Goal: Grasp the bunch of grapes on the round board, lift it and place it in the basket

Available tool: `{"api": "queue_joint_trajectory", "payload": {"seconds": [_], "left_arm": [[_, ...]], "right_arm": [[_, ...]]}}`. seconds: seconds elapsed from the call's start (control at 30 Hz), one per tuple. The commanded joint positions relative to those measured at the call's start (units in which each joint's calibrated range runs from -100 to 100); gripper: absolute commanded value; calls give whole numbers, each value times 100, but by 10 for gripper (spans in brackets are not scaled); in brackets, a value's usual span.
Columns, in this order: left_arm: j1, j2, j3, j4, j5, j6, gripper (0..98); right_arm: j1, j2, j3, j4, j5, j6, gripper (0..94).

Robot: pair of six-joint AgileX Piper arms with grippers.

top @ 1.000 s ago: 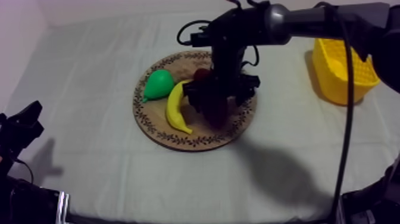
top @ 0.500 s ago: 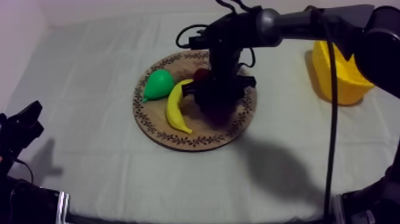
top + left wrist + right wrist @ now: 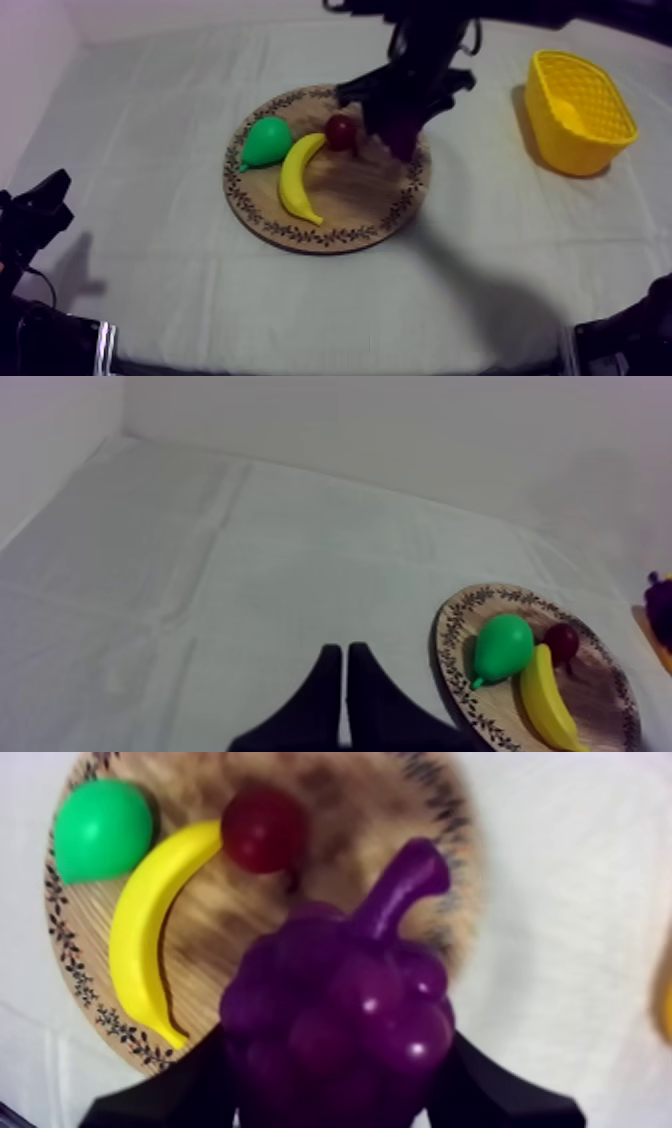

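1. Bunch of grapes, top view: held by my right gripper above the far right rim of the wooden board, well apart from the yellow basket. The pear, banana and small red fruit lie on the board. My left gripper sits low at the left.
2. Left wrist view: the left fingers lie together in a narrow wedge over the cloth, near the board.
3. Right wrist view: the right fingers clamp the bunch of grapes from both sides, above the board.
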Motion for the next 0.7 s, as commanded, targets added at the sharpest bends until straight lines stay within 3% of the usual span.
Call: {"api": "queue_joint_trajectory", "payload": {"seconds": [0.0, 0.4, 0.67], "left_arm": [[-1, 0, -1, 0, 0, -1, 1], [-1, 0, -1, 0, 0, -1, 1], [-1, 0, -1, 0, 0, -1, 1]], "right_arm": [[166, -856, 113, 111, 8, 132, 238], [1635, -2531, 474, 479, -262, 1223, 251], [2685, -2599, 593, 500, -1118, 1977, 245]]}}
